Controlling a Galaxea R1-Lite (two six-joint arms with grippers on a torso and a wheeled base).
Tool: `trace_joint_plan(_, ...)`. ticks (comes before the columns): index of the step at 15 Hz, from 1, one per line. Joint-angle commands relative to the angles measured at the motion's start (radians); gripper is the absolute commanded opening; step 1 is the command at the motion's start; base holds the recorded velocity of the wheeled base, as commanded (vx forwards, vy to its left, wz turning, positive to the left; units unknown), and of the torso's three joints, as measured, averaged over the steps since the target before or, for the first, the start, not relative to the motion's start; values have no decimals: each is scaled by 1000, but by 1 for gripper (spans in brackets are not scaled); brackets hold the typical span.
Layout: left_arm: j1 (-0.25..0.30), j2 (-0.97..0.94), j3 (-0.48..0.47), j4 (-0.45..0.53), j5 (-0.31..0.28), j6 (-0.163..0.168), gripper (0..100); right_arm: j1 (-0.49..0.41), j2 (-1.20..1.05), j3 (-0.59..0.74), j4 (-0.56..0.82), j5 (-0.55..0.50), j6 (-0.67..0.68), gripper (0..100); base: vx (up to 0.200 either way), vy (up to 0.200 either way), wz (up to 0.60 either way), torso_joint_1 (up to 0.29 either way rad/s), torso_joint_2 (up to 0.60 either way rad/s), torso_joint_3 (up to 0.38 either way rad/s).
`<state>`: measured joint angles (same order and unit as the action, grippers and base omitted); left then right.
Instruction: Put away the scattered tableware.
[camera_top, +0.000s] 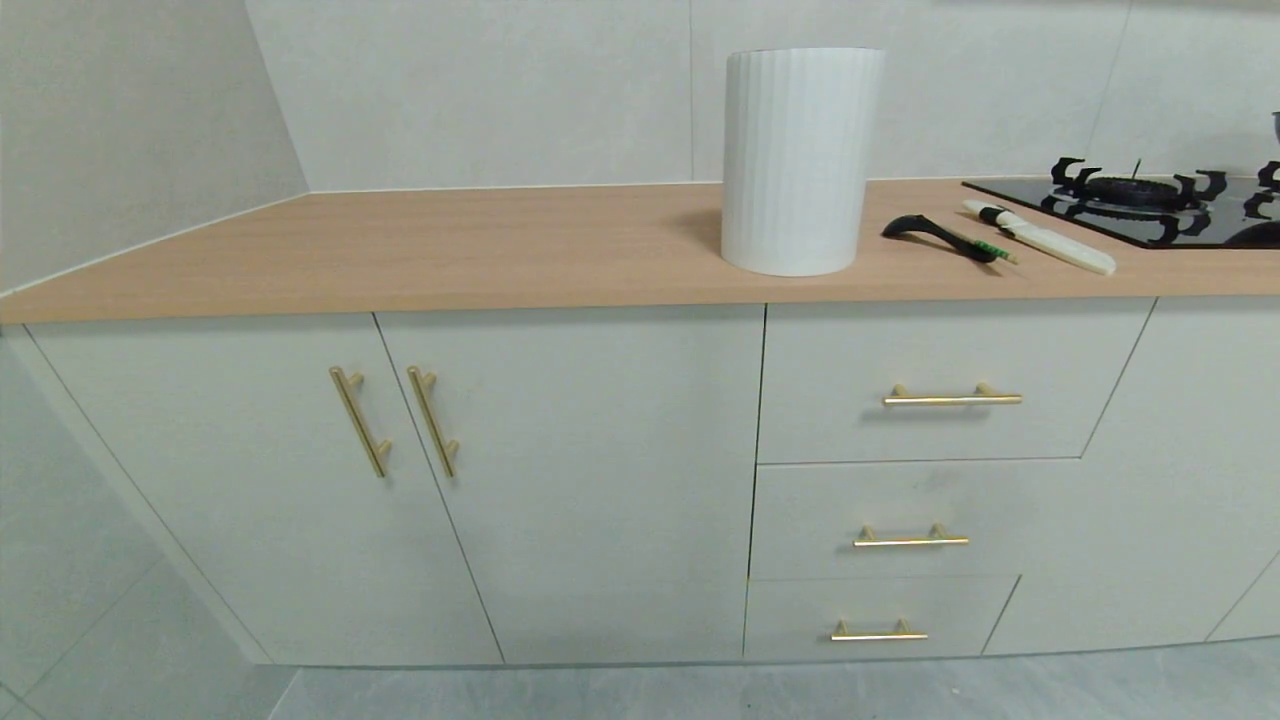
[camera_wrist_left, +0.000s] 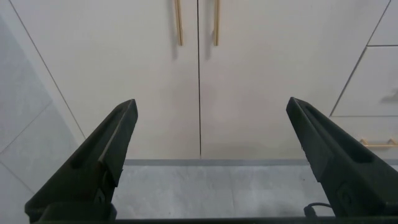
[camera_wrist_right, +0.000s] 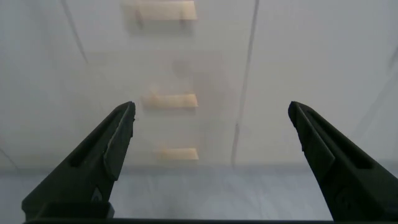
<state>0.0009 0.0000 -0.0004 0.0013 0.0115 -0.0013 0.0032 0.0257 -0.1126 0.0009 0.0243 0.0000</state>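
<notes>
A black spoon (camera_top: 935, 234) and a white utensil (camera_top: 1045, 240) are seen lying flat on the counter (camera_top: 450, 245) near the white ribbed holder (camera_top: 800, 160), judged their destination; the left pincer (camera_wrist_left: 210, 104) and right pincer (camera_wrist_right: 210, 107) are held spread and empty, low before the cabinets (camera_top: 580, 450)

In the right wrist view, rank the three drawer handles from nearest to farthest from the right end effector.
1. Top drawer handle: on the highest drawer, looks largest.
2. Middle drawer handle: one drawer down, roughly ahead of the open right end effector.
3. Bottom drawer handle: lowest, just above the floor, looks smallest.
This order is judged from the handles' shrinking apparent size, so treat it as likely rather than certain.
</notes>
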Motion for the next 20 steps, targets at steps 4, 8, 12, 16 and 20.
trace_joint_plan(4, 1, 2, 0, 0, -1, 0, 100, 47, 399, -96, -13, 108, 12, 100, 0, 0, 0, 0, 0, 0)
trace_joint_plan(8, -1, 2, 0, 0, 1, 0, 100, 66, 813, -253, -42, 111, 14, 100, 0, 0, 0, 0, 0, 0)
trace_joint_plan(12, -1, 2, 0, 0, 1, 0, 100, 69, 1100, -265, -203, 106, 9, 100, 0, 0, 0, 0, 0, 0)
trace_joint_plan(16, 1, 2, 0, 0, 1, 0, 100, 93, 1404, -300, -398, 103, 8, 100, 0, 0, 0, 0, 0, 0)
trace_joint_plan(20, 1, 2, 0, 0, 1, 0, 100, 98, 1645, -360, -553, 102, 5, 100, 0, 0, 0, 0, 0, 0)
